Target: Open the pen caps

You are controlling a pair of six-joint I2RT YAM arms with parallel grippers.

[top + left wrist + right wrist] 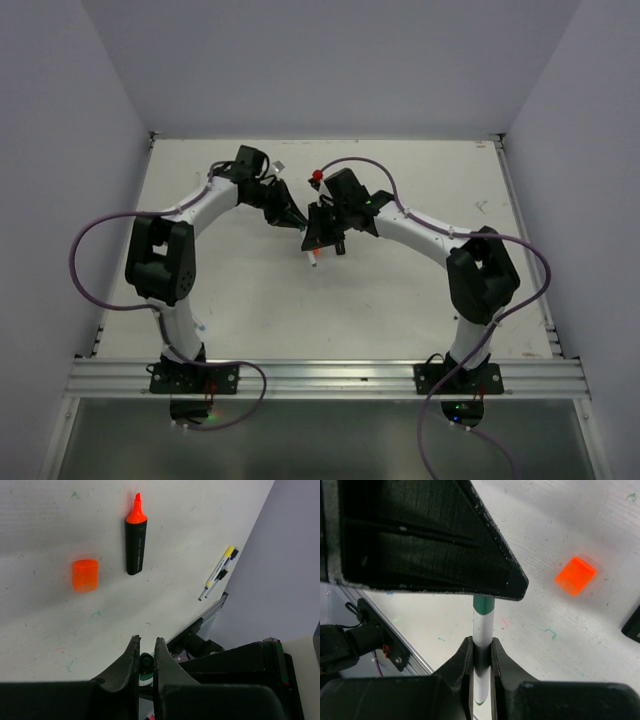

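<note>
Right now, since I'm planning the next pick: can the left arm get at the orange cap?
Probably not yet. The left tool is shut on a green pen cap, though nothing lies between it and the orange cap.

Bare table gap between cap and marker

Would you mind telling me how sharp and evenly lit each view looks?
Top external: even light, soft shadows. Left wrist: orange cap glows with soft edges, black marker crisp, left gripper near-black. Right wrist: white pen in the right gripper and its green cap sharp, orange cap oversaturated.
</note>
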